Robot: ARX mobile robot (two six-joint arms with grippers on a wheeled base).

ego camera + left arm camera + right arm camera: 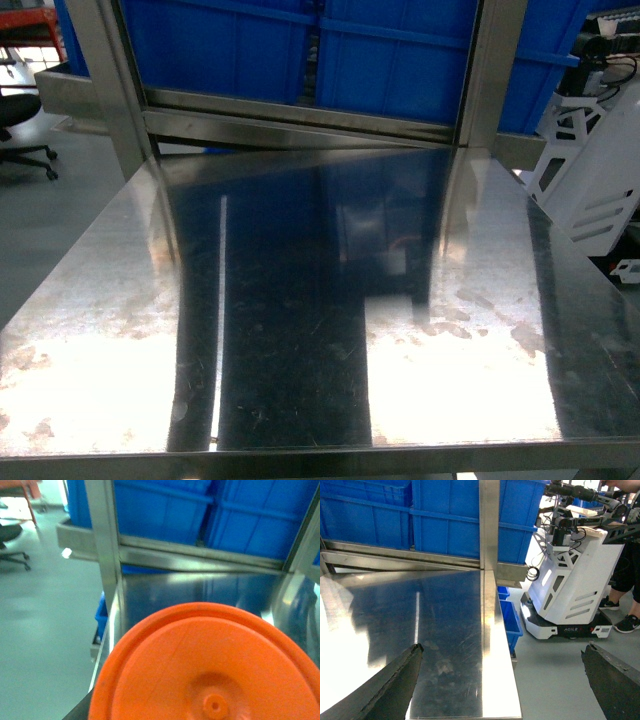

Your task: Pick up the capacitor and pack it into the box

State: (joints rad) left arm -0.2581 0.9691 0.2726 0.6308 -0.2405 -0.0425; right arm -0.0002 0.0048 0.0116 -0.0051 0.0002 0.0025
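you have neither the capacitor nor the box in any of the three views; the nearest thing to your left wrist camera is an orange round disc (215,675) with a raised rim and a small hub at its centre, filling the lower half of that view; the left end effector most likely holds it; your right end effector (505,680) stands released, its two dark fingers (395,685) spread wide apart at the bottom corners of the right wrist view, one above the tabletop (300,330) and the other out past its edge over the floor (555,680), with nothing between them.

the tabletop is bare stainless steel, scuffed and blotched, throwing back bright glare patches near its front edge and a dark blue reflection down the middle; steel uprights (490,70) rise at its far edge and carry a slanted steel shelf (300,115); on it you can count two large blue bins (400,55) side by side in the head view; a smaller blue crate (511,620) sits low beside the table; to the right stands one white wheeled robot (570,590) on the grey floor, with a person's legs (627,585) just behind it; at far left, one black office chair (22,125).
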